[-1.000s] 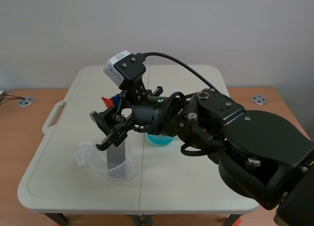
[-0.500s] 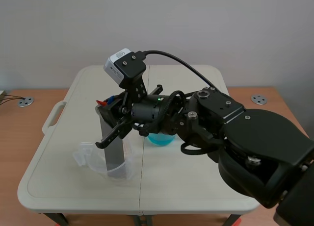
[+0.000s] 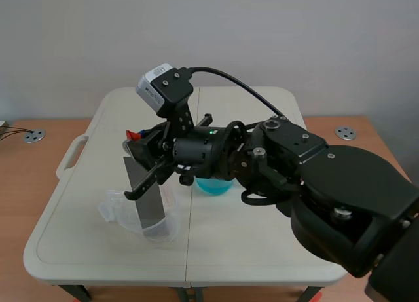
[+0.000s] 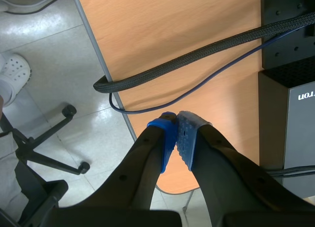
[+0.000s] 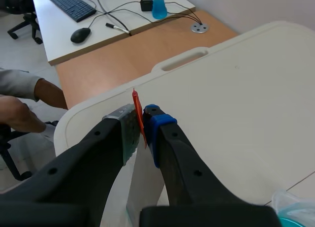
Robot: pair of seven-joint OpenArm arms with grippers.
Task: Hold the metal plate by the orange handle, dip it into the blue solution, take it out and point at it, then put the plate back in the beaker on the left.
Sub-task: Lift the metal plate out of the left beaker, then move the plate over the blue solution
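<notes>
My right gripper (image 3: 140, 145) is shut on the orange handle (image 3: 133, 135) of the grey metal plate (image 3: 146, 196). The plate hangs slightly tilted, with its lower end inside the clear beaker (image 3: 139, 218) on the table's left. The beaker of blue solution (image 3: 213, 186) stands just right of it, partly hidden by the arm. In the right wrist view the orange handle (image 5: 138, 116) is pinched between the pads of the right gripper (image 5: 141, 126) and the plate (image 5: 144, 187) drops below them. My left gripper (image 4: 176, 138) is shut on nothing, off the table over a wooden desk edge.
The white folding table (image 3: 262, 249) has a handle slot (image 5: 182, 58) at its left end. A person's legs show beyond that end, near a desk with a keyboard (image 5: 71, 4) and a mouse (image 5: 79, 35). Cables (image 4: 182, 64) cross under the left gripper.
The right gripper has shifted a little to the left with the plate, and more of the plate now shows below its fingers over the left beaker.
</notes>
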